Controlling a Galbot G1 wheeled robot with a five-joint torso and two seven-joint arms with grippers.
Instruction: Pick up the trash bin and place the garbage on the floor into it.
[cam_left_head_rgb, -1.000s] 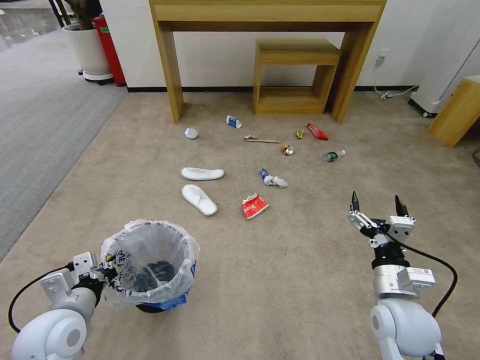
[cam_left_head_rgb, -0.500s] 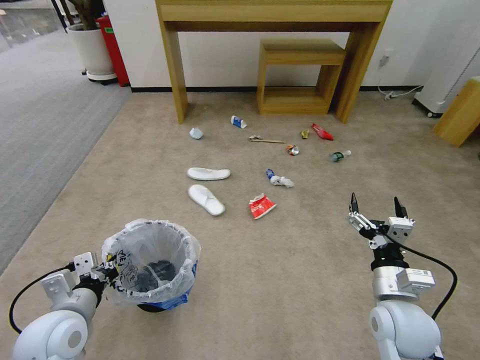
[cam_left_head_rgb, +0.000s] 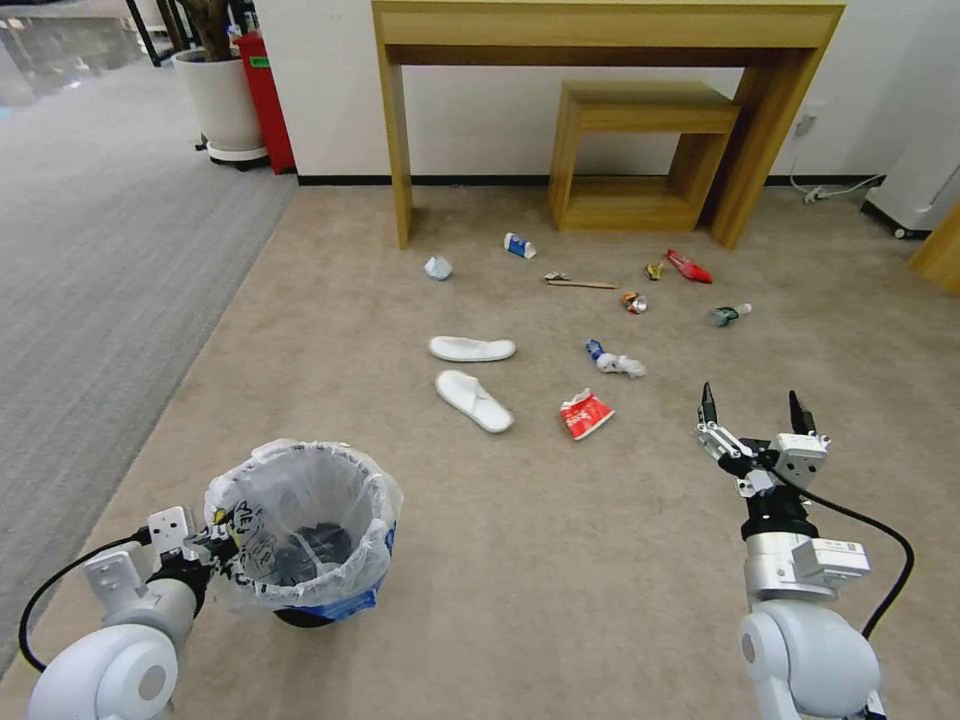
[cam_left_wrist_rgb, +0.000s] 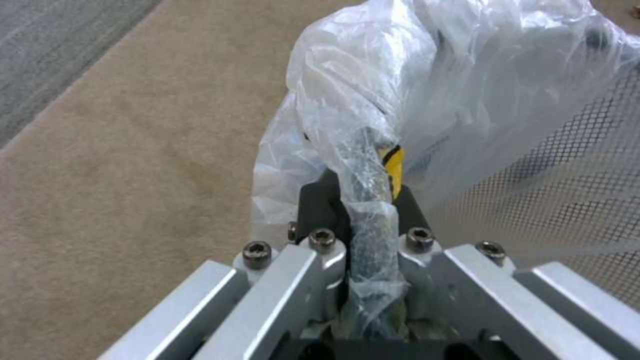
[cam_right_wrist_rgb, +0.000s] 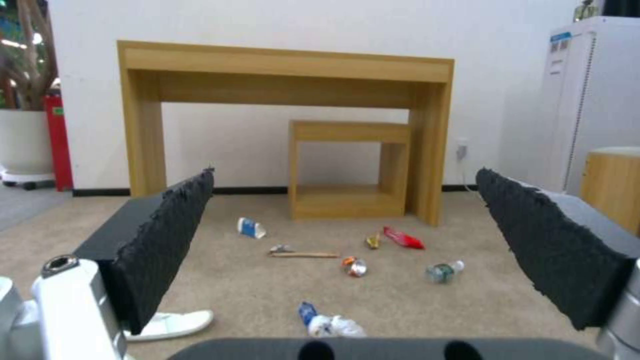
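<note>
The blue trash bin (cam_left_head_rgb: 300, 535), lined with a white plastic bag, hangs at my lower left. My left gripper (cam_left_head_rgb: 215, 538) is shut on its rim, and the left wrist view shows the bag-wrapped rim (cam_left_wrist_rgb: 365, 210) pinched between the jaws. Garbage lies on the beige floor (cam_left_head_rgb: 560, 570) ahead: two white slippers (cam_left_head_rgb: 472, 348) (cam_left_head_rgb: 475, 400), a red-white carton (cam_left_head_rgb: 585, 414), crumpled paper (cam_left_head_rgb: 618, 362), a blue-white cup (cam_left_head_rgb: 519, 245), a stick (cam_left_head_rgb: 580, 284), a can (cam_left_head_rgb: 632, 302), a red wrapper (cam_left_head_rgb: 690, 267) and a bottle (cam_left_head_rgb: 727, 315). My right gripper (cam_left_head_rgb: 755, 405) hovers open and empty, right of the carton.
A tall wooden table (cam_left_head_rgb: 600, 30) with a small wooden stool (cam_left_head_rgb: 640, 150) under it stands against the far wall behind the litter. A potted plant (cam_left_head_rgb: 225, 100) and a tall red bin (cam_left_head_rgb: 265, 90) are far left. Grey carpet (cam_left_head_rgb: 90, 250) borders the left.
The whole picture has shifted rightward, so the camera has moved. Both grippers and the held bin keep their places relative to me.
</note>
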